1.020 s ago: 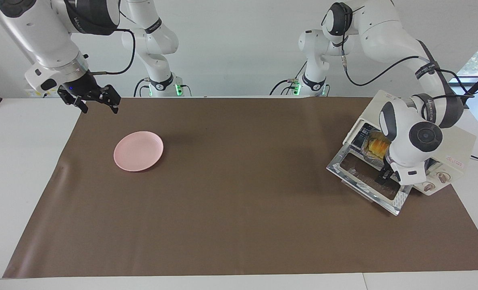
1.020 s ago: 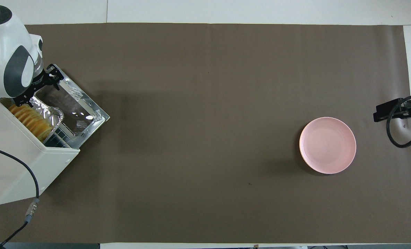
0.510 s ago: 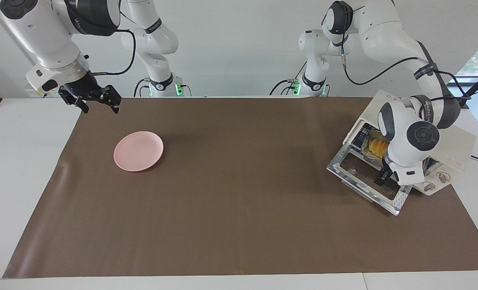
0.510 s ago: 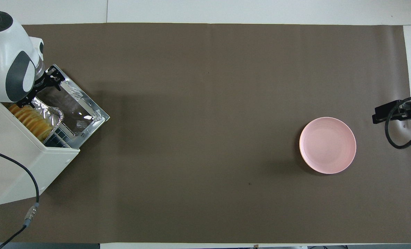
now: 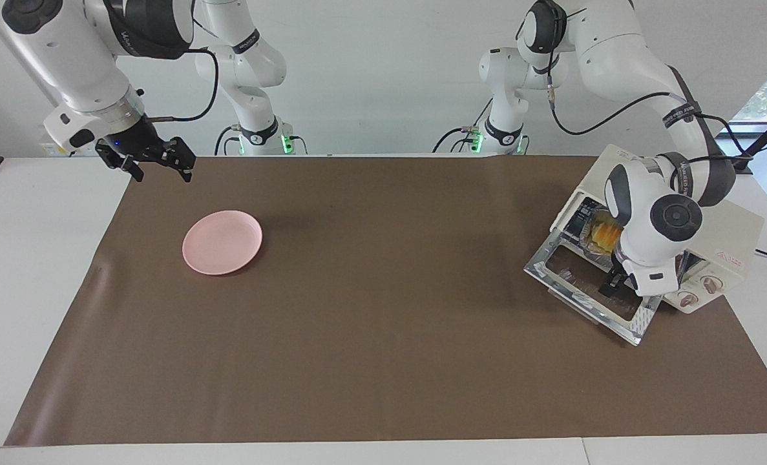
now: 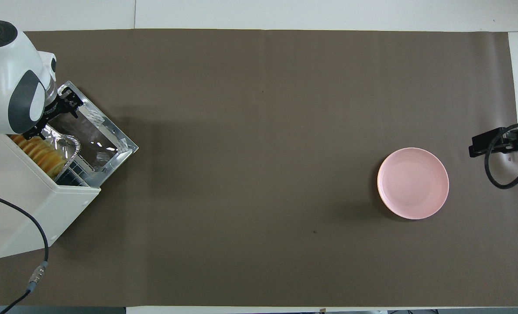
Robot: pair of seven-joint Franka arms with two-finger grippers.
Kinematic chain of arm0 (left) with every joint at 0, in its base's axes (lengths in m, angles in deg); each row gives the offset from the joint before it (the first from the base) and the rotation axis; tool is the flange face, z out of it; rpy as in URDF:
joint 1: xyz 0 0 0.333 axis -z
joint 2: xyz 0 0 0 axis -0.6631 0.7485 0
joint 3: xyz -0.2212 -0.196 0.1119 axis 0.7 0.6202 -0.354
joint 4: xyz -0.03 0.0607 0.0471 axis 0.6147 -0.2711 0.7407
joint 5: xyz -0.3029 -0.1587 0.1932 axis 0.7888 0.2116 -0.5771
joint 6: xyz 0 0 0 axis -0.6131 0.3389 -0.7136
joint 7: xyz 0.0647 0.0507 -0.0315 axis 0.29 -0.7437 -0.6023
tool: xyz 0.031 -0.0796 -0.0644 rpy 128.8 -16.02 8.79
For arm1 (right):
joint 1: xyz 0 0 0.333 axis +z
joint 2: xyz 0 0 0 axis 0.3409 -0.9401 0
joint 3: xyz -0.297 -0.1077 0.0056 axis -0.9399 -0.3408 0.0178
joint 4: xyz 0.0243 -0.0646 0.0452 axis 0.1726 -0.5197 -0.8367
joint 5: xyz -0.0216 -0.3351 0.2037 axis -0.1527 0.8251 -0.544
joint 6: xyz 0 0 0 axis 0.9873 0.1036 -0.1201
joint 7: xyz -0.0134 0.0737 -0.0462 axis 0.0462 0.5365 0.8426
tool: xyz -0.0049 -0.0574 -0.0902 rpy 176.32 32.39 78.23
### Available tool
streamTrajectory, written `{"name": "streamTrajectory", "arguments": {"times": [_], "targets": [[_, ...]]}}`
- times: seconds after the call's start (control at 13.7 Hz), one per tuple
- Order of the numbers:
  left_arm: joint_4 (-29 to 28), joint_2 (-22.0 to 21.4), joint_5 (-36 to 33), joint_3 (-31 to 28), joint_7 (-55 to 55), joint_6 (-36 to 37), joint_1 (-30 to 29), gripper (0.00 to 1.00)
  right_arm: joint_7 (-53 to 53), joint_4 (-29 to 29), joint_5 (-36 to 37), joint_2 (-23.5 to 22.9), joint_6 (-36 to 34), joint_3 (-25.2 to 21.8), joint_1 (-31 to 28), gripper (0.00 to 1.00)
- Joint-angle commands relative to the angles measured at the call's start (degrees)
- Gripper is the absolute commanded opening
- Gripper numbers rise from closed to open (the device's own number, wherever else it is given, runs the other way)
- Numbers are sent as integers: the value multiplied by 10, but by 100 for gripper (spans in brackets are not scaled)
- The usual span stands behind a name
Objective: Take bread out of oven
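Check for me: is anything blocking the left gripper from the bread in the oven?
Nothing visible blocks it. The oven door is down, the bread sits in its foil tray at the mouth, and the open left gripper hangs over the lowered door beside that tray.

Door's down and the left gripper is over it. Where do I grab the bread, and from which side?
Judging by its pose, take the bread across its narrow width at the exposed end. It lies lengthwise in the foil tray on the oven rack. Bring the open left gripper in over the dropped door.
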Motion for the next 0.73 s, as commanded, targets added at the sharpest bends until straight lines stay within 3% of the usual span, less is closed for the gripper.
{"name": "streamTrajectory", "arguments": {"times": [0.0,0.15,0.66], "targets": [[-57,-30,-14,1,-12,-41,2,100,19,-18,-11,18,-2,2,-9,100],[-82,-38,-14,1,-30,-67,5,100,18,-18,-11,18,-2,2,-10,100],[-90,-41,-14,1,-30,-68,5,100,18,-19,-11,18,-2,2,-10,100]]}}
